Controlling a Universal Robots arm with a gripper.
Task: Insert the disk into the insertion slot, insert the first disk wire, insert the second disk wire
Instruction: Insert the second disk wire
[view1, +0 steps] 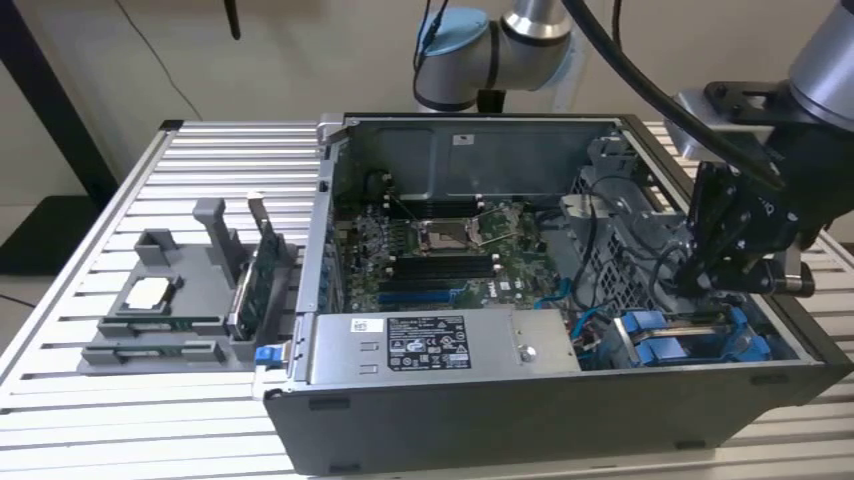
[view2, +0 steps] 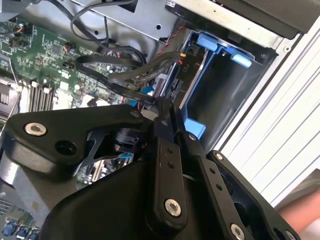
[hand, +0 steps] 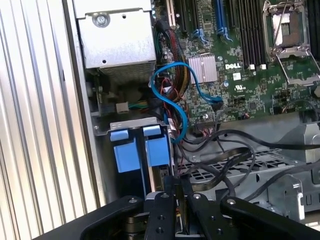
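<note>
Fingers (view2: 167, 122) pressed together, tips beside insertion slot (view2: 220, 100), above blue rails (hand: 136, 150)

Disk seated in its bay
The blue-framed disk (hand: 152, 150) sits upright in the insertion slot (hand: 131, 125), just beyond the claw's tips.

In the second wrist view, the black metal gripper (view2: 165, 111) reaches into the open computer case. Its two long black fingers (view2: 167, 165) are pressed close together, pinching a flat black wire (view2: 120, 75) near its plug end. The wire loops back over the green circuit board (view2: 45, 60). Just past the fingertips sits the grey metal insertion slot (view2: 227, 95) with bright blue plastic rails (view2: 220, 47). A dark flat disk (view2: 192, 70) stands on edge inside it. The ribbed silver desk (view2: 285, 135) lies beside the case.
</note>
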